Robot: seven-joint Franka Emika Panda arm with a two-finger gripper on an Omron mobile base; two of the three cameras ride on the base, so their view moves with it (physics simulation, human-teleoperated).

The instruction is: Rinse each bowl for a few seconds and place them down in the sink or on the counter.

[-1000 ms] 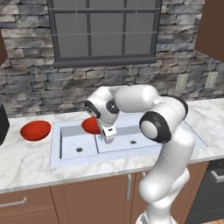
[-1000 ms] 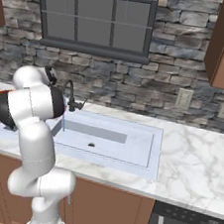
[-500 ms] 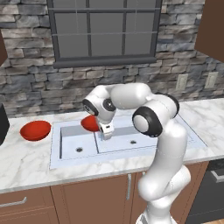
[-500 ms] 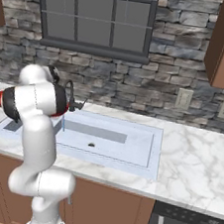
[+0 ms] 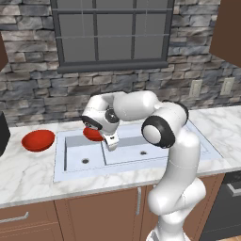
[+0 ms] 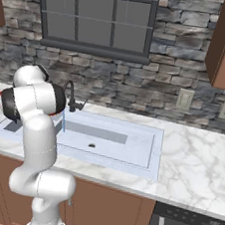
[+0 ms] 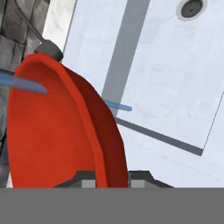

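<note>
One red bowl (image 5: 92,134) hangs tilted on edge over the sink's (image 5: 136,162) left basin, below the dark faucet (image 6: 71,99). My gripper (image 5: 97,128) is shut on its rim. In the hand view this bowl (image 7: 57,135) stands upright between the fingertips of my gripper (image 7: 108,180), and a thin blue water stream (image 7: 26,83) strikes its hollow side. Behind it lie the pale sink floor (image 7: 166,87) and a round drain (image 7: 191,8). A second red bowl (image 5: 37,140) sits upright on the white counter (image 5: 23,174), left of the sink.
The stone wall and window rise right behind the sink. The water stream (image 6: 64,120) falls from the faucet beside my arm. A dark appliance edge (image 5: 3,134) stands at the far left of the counter. The counter (image 6: 198,166) stretches on to the right of the sink.
My arm's elbow has swung a little to the left. The held bowl has stayed almost in the same spot under the faucet, with the grip unchanged.
</note>
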